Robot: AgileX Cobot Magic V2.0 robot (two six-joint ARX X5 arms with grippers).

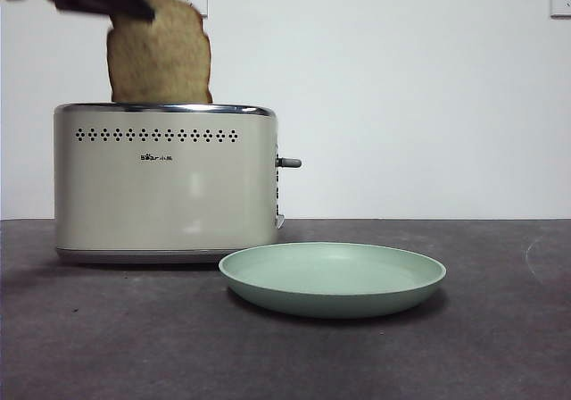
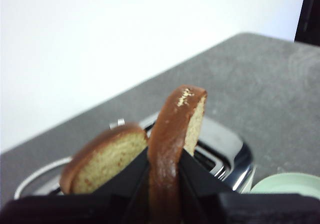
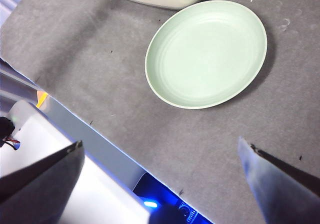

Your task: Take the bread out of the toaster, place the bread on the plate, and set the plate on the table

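**Bread halfway out of the toaster**

We've got the left gripper (image 2: 167, 184) clamped on the bread (image 1: 161, 56), a tan speckled slice with dark brown crust, sticking up out of the cream toaster (image 1: 165, 186). A second slice (image 2: 105, 159) sits beside it. The small dark logo's too tiny to read. The mint plate (image 1: 332, 279) sits on the grey table (image 1: 500, 346), white wall behind. The right gripper (image 3: 160, 169) hangs wide apart, holding nothing.
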